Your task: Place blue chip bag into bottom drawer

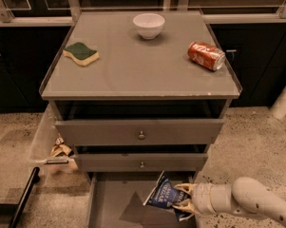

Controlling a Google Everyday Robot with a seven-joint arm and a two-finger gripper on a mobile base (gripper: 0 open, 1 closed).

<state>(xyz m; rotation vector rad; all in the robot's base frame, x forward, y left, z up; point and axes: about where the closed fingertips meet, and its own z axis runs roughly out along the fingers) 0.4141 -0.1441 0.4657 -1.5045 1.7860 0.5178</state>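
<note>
The blue chip bag (163,194) is a crumpled dark-blue foil bag with white lettering. It hangs tilted over the right part of the open bottom drawer (109,204), a shallow grey tray pulled out at the foot of the cabinet. My gripper (183,198) reaches in from the lower right on a pale arm and is shut on the bag's right edge. The bag is held just above the drawer floor and casts a shadow on it.
The grey cabinet top (133,72) carries a white bowl (148,25), a green-and-yellow sponge (81,53) and a red soda can (206,55) lying on its side. Two upper drawers with round knobs (141,136) stand slightly open. A clear bin (46,141) with crumpled paper hangs at the left.
</note>
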